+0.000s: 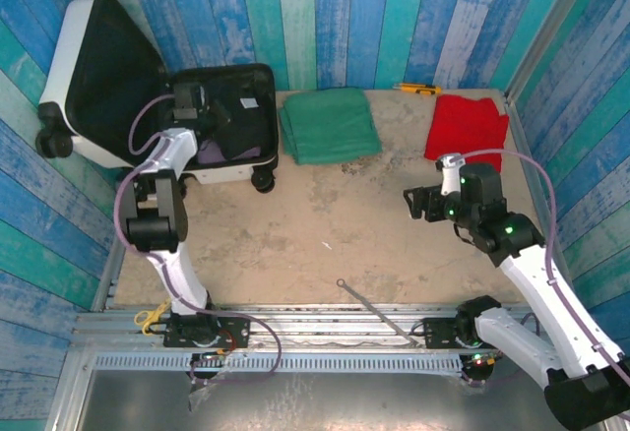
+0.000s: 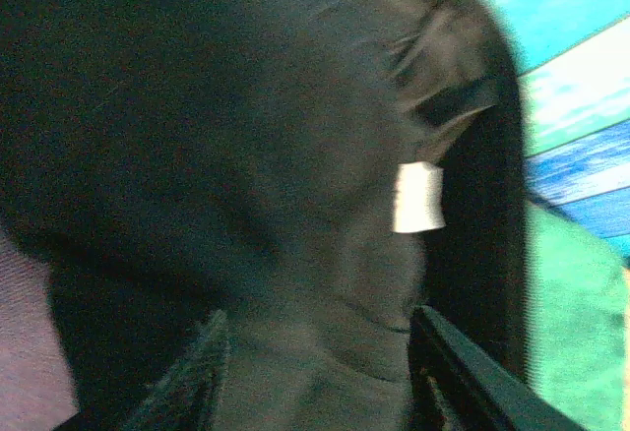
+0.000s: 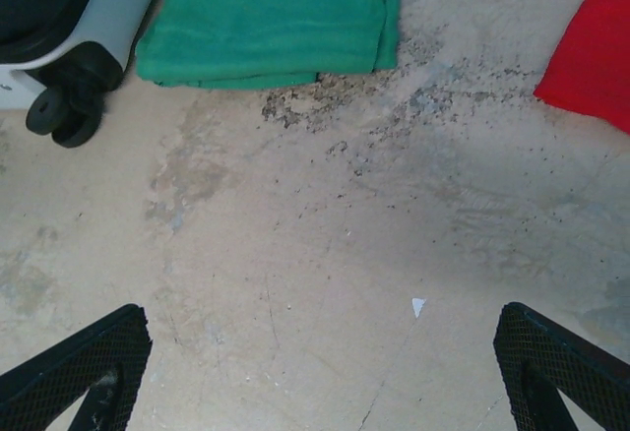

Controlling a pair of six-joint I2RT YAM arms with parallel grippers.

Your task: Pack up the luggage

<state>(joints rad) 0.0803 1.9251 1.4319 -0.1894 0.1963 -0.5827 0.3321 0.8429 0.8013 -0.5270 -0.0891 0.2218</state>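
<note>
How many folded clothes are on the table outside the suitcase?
2. The green one lies right beside the open suitcase; the red one lies by the far right wall. More may be hidden inside the suitcase under the left arm.

White-and-black arms, lilac cables

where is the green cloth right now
Top view: the green cloth lies at the far middle of the table, just right of the open luggage and left of the red cloth.

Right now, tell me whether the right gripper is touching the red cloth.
Apart. The right wrist view shows the right gripper open over bare table, the red cloth well clear.
</note>
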